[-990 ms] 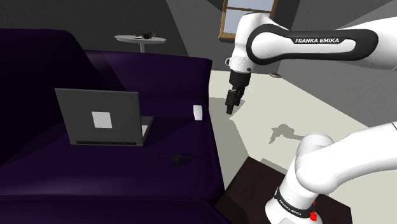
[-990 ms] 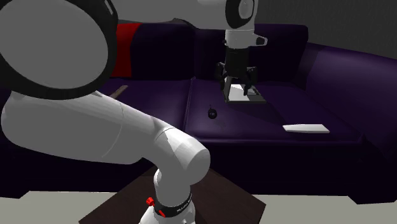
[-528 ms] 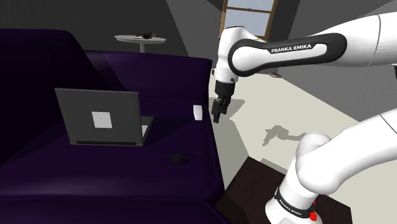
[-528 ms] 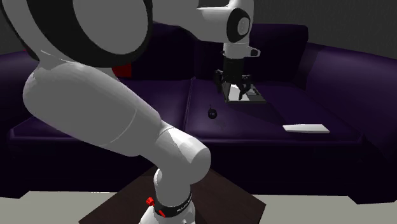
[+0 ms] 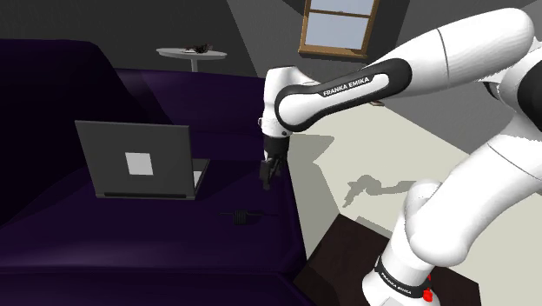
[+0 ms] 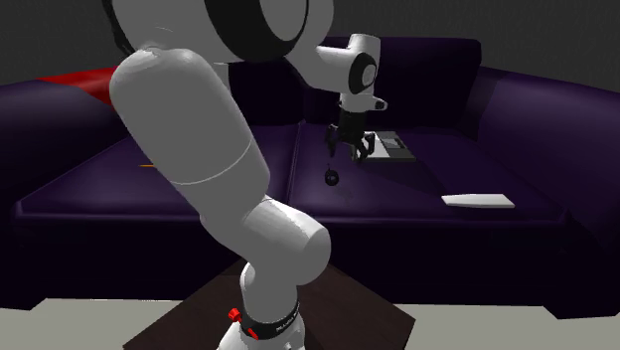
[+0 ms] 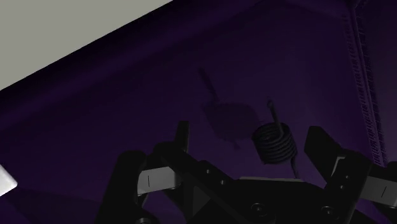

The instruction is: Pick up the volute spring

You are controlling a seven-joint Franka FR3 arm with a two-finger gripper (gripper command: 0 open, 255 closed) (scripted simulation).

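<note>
Spring [image 7: 275, 141] lies flat on sofa [image 5: 130, 235] seat, untouched. Claw [image 5: 267, 178] hangs just above it, fingers spread, gripping nothing.

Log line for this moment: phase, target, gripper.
phase: pre-grasp | small dark coiled spring: on dark purple sofa seat, unheld | black two-finger gripper: open, above it, not touching

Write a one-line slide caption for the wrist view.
Open gripper hovers over the purple sofa, its fingers apart on either side of a dark coiled spring, not touching it.
</note>
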